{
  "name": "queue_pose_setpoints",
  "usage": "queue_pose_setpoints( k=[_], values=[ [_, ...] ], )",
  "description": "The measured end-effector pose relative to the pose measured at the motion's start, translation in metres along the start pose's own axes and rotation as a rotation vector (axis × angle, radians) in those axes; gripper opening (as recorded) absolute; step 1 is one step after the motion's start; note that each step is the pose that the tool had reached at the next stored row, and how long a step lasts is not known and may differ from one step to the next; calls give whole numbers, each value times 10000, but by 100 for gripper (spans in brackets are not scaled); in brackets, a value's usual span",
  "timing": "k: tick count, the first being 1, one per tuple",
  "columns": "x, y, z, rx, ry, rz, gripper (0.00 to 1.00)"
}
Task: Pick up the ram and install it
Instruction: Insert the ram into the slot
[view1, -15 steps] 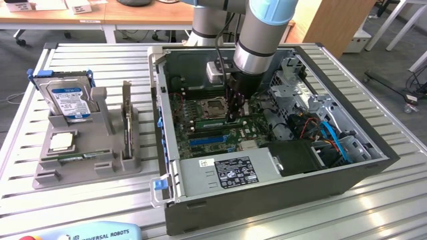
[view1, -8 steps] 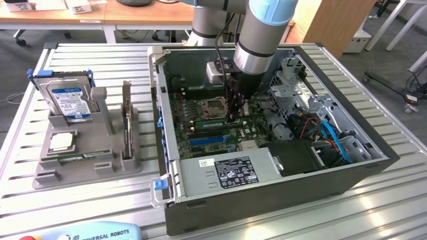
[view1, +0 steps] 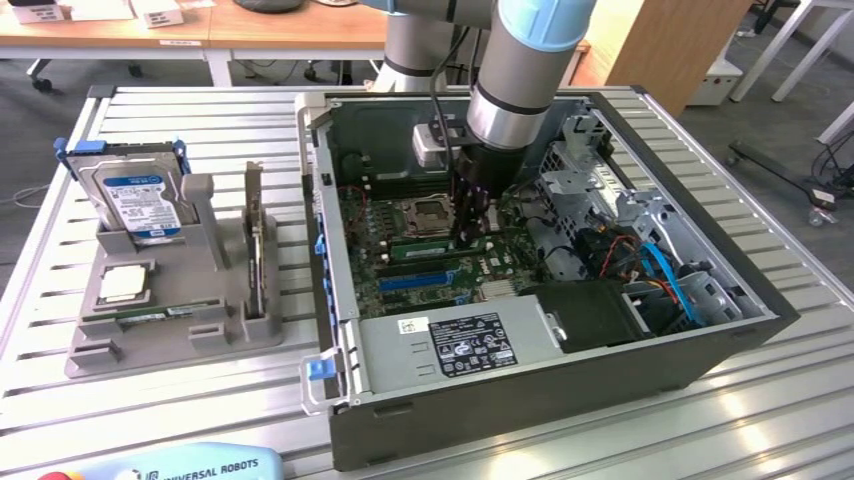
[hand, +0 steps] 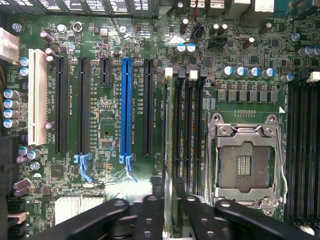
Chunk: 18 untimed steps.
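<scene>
The ram (hand: 170, 140) stands on edge in a memory slot just beside the CPU socket (hand: 247, 162), so the pick-up and carry are done. Full seating can't be judged; the white latch (hand: 168, 71) at the slot's end gives no clear sign. The gripper (hand: 170, 216) straddles the ram's upper edge; whether the jaws clamp it or have released it I cannot tell.

In the exterior view the arm reaches down at mid-frame inside the case (view1: 320, 200). Room looks tight: empty slots sit close beside the ram, and the drive cage (view1: 587, 180) is near on the exterior view's right. Straight above, the case is open.
</scene>
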<state>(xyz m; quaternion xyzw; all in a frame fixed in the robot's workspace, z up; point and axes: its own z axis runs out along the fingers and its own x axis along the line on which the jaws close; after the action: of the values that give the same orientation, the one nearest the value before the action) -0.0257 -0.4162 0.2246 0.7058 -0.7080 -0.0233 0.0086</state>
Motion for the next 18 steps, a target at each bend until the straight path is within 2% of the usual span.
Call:
queue_pose_setpoints(
  k=[1, 2, 10, 18],
  values=[
    [0, 0, 0, -1, 1, 0, 18],
    [0, 0, 0, -1, 1, 0, 25],
    [0, 1, -17, -1, 2, 0, 25],
    [-4, 9, -182, -1, 2, 1, 25]
  ],
)
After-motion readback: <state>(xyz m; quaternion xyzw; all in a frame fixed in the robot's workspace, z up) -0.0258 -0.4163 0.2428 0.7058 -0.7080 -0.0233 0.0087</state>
